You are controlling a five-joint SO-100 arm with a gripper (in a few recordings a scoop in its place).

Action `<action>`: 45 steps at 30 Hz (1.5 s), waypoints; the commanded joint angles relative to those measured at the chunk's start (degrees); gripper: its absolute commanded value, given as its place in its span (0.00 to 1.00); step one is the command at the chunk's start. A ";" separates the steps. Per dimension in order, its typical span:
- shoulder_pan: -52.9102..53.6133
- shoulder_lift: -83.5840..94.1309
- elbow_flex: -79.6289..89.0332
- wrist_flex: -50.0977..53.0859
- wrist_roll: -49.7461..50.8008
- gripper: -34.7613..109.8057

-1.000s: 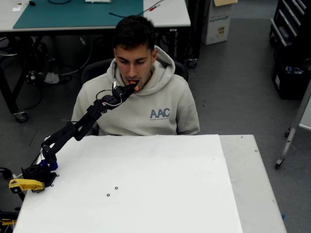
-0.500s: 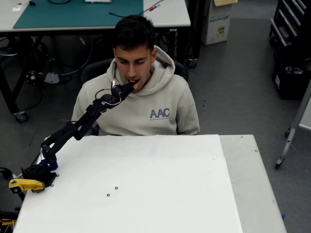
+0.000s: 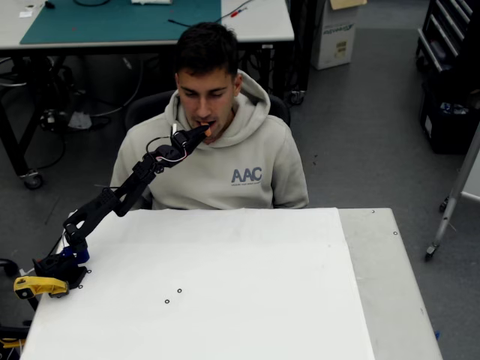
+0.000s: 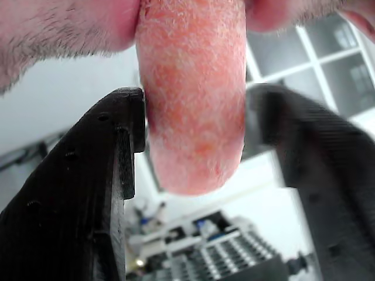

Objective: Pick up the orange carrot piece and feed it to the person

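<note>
White and wide, the table (image 3: pixel 225 285) is lying under the overhead camera, with grey floor around it. Past the table's far edge, the gripper (image 3: pixel 201 135) is reaching up to the person's (image 3: pixel 217 127) mouth. In the wrist view the gripper (image 4: pixel 193 146) is standing with its two black fingers on each side of the orange carrot piece (image 4: pixel 192 99). The left finger (image 4: pixel 88 193) is touching the carrot's side. The right finger is sitting just beside the carrot with a thin gap showing, so I cannot tell if the grip is tight or loose. The carrot's top end is going in between the person's lips. From above, the orange carrot piece (image 3: pixel 208 132) is showing as a tiny orange spot at the mouth. The black arm (image 3: pixel 112 199) is stretching from its base (image 3: pixel 56 266) at the table's left edge up to the person, who is sitting behind the table in a light hoodie.
</note>
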 commanded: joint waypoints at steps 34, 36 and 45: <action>7.91 5.36 -4.31 0.62 -0.79 0.21; 7.73 5.27 -4.31 0.62 -0.79 0.23; 8.35 5.98 -2.64 0.88 14.15 0.23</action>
